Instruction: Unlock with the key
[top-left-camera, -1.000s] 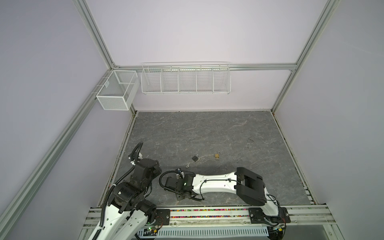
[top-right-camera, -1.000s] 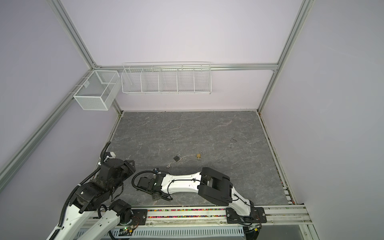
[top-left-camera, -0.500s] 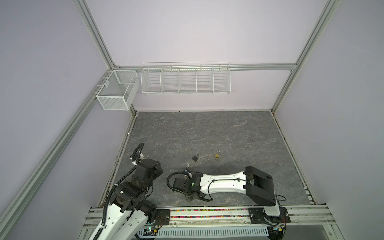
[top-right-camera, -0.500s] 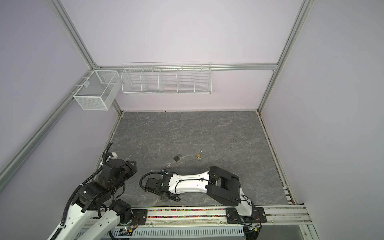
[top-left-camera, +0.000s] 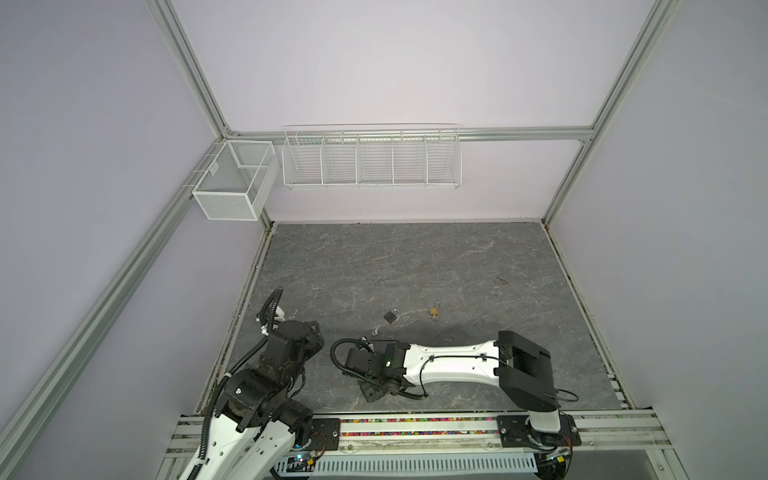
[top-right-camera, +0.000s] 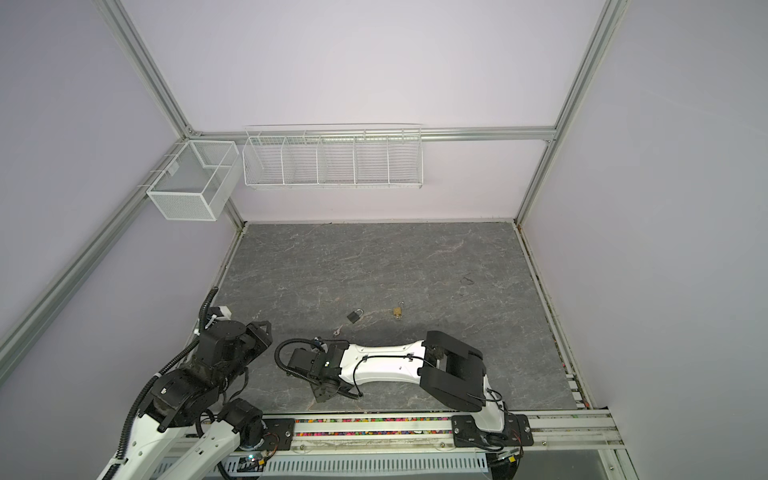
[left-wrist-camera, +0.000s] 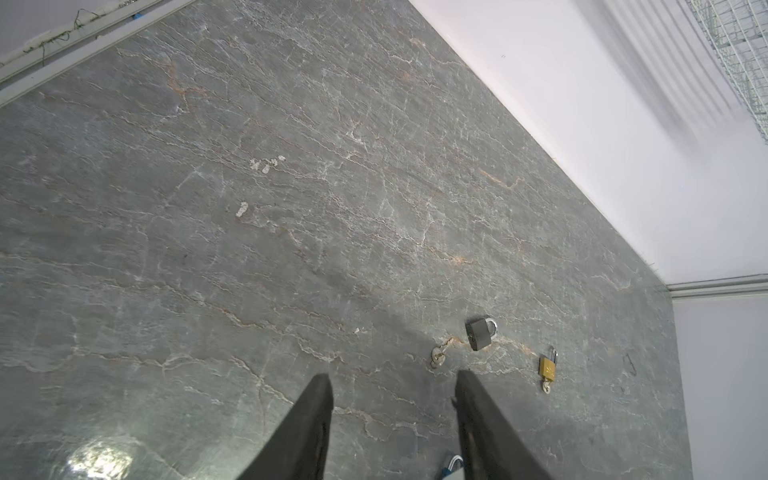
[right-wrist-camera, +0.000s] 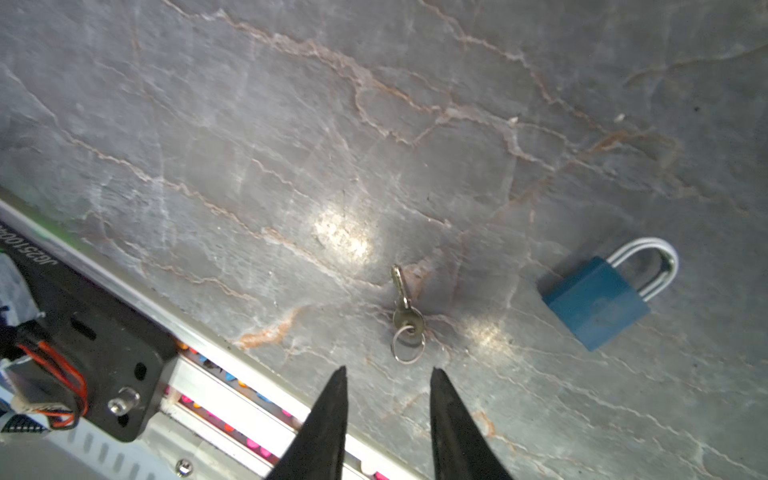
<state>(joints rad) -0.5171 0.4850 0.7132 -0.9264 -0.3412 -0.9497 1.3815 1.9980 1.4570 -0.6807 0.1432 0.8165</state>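
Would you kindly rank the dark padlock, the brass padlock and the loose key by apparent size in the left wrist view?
1. dark padlock
2. brass padlock
3. loose key, barely smaller than the brass one; all lie similarly far away.

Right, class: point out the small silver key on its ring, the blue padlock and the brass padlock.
Small silver key (right-wrist-camera: 408, 321): right wrist view, on its round head.
Blue padlock (right-wrist-camera: 596, 305): right wrist view, middle of its body.
Brass padlock (left-wrist-camera: 547, 368): left wrist view, middle of its body.
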